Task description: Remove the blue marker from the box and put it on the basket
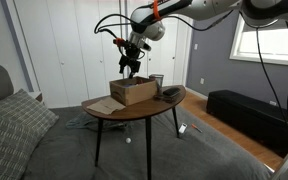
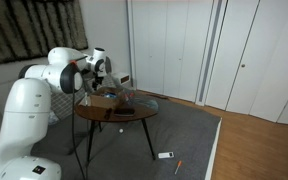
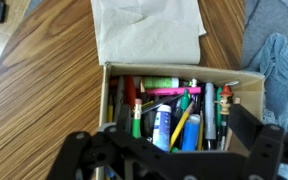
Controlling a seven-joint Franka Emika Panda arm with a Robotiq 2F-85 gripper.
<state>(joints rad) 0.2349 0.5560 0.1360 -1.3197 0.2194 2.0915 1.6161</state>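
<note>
In the wrist view the gripper (image 3: 164,138) fills the lower edge, its two black fingers (image 3: 84,152) spread wide apart with nothing between them; the jaws are open and hold nothing; directly below them lies the cardboard box (image 3: 111,100), packed with pens and markers lying roughly parallel; the blue marker (image 3: 191,132) is inside the box, right of centre, between a yellow pen and a dark green one, and is not touched by either finger; beyond the far wall of the box a beige sheet (image 3: 149,30) lies flat on the wooden table (image 3: 34,80); a blue cloth (image 3: 280,58) shows past the table edge at the right; in an exterior view the gripper (image 1: 131,68) hangs just above the box (image 1: 132,91), and a dark low object (image 1: 170,93) rests on the table (image 1: 134,109) beside the box; whether that object is the basket cannot be told.
</note>
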